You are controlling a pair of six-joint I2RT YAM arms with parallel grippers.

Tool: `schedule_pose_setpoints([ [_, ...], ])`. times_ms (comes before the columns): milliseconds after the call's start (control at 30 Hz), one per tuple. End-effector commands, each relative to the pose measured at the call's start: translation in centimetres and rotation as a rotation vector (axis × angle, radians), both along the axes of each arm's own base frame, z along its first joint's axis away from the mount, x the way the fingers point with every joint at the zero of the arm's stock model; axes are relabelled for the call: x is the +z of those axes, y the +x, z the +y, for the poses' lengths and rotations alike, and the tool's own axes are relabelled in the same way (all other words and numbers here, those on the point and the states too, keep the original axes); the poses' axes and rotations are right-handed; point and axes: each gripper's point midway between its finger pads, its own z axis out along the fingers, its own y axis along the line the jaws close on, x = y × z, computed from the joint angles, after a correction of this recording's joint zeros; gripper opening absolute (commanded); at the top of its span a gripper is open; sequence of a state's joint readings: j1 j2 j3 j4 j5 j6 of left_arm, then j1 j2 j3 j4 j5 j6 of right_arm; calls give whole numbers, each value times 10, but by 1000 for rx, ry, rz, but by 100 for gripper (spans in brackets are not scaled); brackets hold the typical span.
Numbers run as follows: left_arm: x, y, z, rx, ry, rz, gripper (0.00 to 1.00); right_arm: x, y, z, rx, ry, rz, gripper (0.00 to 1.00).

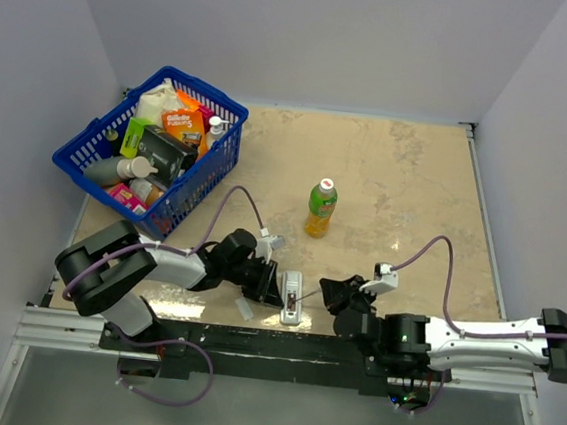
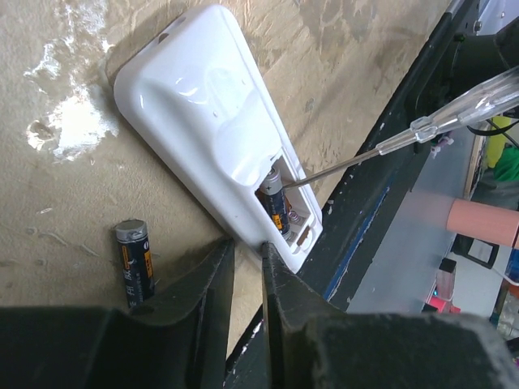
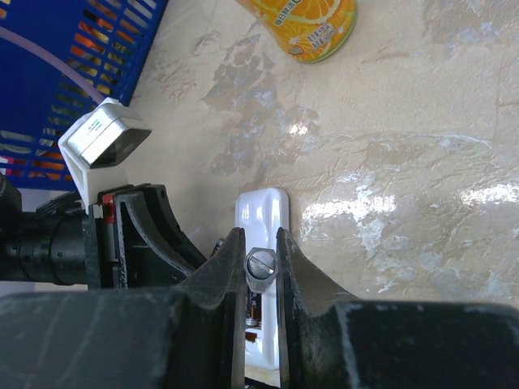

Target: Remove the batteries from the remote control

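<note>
Remote control [image 2: 212,121] lies on desk [image 2: 73,219], compartment open, one battery [image 2: 274,203] inside, another battery [image 2: 134,261] loose beside | right claw [image 3: 261,267] clenched on screwdriver [image 2: 422,121] | left claw [image 2: 247,267] nearly closed, grasping nothing, bracing remote | we should lever gently under the cell's end.

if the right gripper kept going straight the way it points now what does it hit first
Most likely the remote control, lying right beyond the right gripper, which is shut on the screwdriver whose tip already reaches the battery compartment. Beyond stands the left gripper, though depth is unclear.
</note>
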State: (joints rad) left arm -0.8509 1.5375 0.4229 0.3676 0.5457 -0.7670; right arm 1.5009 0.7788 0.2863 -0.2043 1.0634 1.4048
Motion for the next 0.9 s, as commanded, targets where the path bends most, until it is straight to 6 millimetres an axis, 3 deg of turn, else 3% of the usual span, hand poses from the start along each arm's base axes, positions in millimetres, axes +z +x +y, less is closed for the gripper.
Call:
schedule_pose_setpoints([
  [0,0,14,-9,22,-2,-63,24,8,5,-6,-35,50,-40,0],
  [133,3,15,-13,21,-11,-68,24,17,6,-4,-27,66,-59,0],
  [467,6,13,-19,26,-31,-62,23,-7,1,-4,-18,125,-5,0],
  [600,9,16,-21,28,-26,-71,22,9,1,4,7,102,-30,0],
  [867,8,18,-19,38,-11,-77,22,22,0,12,18,124,-30,0],
])
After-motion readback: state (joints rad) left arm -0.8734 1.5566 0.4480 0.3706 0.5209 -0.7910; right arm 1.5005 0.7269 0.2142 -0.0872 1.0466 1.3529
